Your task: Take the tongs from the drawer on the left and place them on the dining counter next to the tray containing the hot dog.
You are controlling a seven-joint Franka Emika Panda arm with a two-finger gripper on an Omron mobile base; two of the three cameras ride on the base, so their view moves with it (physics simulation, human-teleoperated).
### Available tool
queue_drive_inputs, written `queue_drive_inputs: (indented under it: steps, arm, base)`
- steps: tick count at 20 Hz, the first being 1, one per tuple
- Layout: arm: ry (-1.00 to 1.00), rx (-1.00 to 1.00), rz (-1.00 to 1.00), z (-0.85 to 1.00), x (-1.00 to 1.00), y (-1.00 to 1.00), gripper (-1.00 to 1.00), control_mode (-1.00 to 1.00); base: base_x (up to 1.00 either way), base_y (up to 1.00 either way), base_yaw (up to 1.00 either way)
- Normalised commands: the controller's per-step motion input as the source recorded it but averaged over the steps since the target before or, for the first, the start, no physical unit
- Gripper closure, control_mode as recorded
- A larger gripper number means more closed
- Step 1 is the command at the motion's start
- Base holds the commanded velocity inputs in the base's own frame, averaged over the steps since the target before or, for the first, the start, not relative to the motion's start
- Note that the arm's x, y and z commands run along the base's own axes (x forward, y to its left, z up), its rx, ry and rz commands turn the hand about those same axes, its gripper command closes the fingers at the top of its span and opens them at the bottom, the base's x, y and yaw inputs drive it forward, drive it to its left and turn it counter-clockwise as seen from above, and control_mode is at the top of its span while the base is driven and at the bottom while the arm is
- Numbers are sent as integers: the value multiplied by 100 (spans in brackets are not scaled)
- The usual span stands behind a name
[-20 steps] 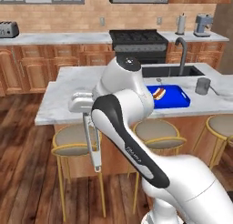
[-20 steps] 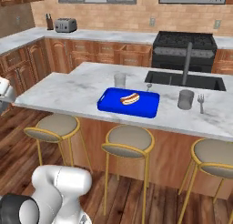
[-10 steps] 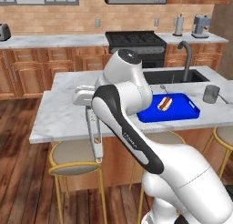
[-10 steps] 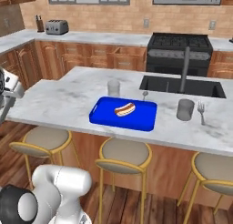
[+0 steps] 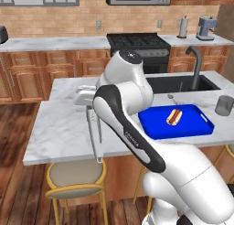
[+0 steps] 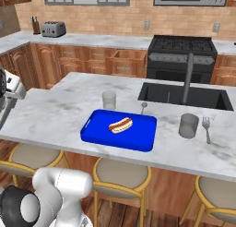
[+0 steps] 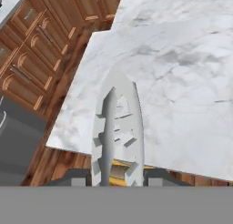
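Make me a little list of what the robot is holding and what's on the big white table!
holding: the tongs, hanging down from the gripper
where the tongs are: over the left end of the dining counter, not set down yet
tray: blue, on the counter, with a hot dog inside
behind the tray: a clear glass and a spoon
right of the tray: a grey cup and a fork
sink: set in the counter, dark faucet
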Motion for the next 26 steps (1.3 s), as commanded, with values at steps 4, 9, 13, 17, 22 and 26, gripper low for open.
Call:
queue_drive_inputs:
  steps: [4,9,13,17,22,26]
  arm:
    - [3,0,0,0,72,-13,100,-100]
    - [9,0,-4,0,81,-40,100,-100]
    - [6,0,-5,-12,65,-48,100,-100]
    - [0,-7,-1,-21,30,-36,100,-100]
    - [0,-14,0,-18,0,2,100,-100]
    - [1,-9,0,-22,0,-41,100,-100]
  base:
    - [0,0,0]
    - [0,0,0]
    - [0,0,0]
    - [0,0,0]
    - [0,0,0]
    - [0,0,0]
